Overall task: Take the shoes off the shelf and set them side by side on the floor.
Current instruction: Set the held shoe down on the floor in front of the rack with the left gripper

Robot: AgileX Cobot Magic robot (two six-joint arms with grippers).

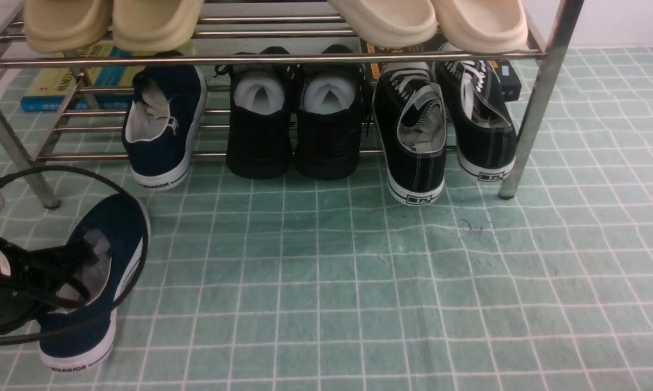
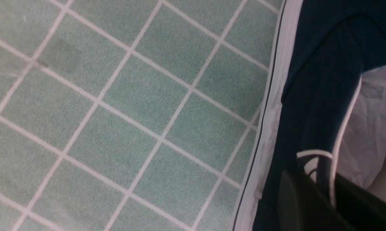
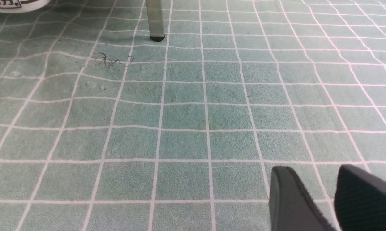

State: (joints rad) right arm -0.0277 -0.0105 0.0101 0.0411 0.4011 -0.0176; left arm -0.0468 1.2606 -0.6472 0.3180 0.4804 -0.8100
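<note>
One navy shoe [image 1: 117, 222] with a white WARRIOR sole lies on the green gridded floor [image 1: 359, 282] at the front left, toe towards the shelf [image 1: 250, 58]. My left gripper [image 1: 74, 266] is shut on this shoe's side collar, one finger inside the opening. The left wrist view shows the navy wall [image 2: 321, 80] pinched between the black fingers of the left gripper [image 2: 321, 181]. The other navy shoe [image 1: 163, 146] leans on the shelf's lower tier at the left. In the right wrist view my right gripper [image 3: 314, 173] hovers open over bare floor [image 3: 180, 112].
On the lower tier stand a black pair with white stuffing [image 1: 293, 136] and black lace-up sneakers [image 1: 418, 152]. Beige slippers [image 1: 114, 21] sit on the top tier, with books [image 1: 60, 87] behind. The shelf's right leg [image 1: 527, 136] stands on the floor. A black cable [image 1: 114, 190] loops over the left arm.
</note>
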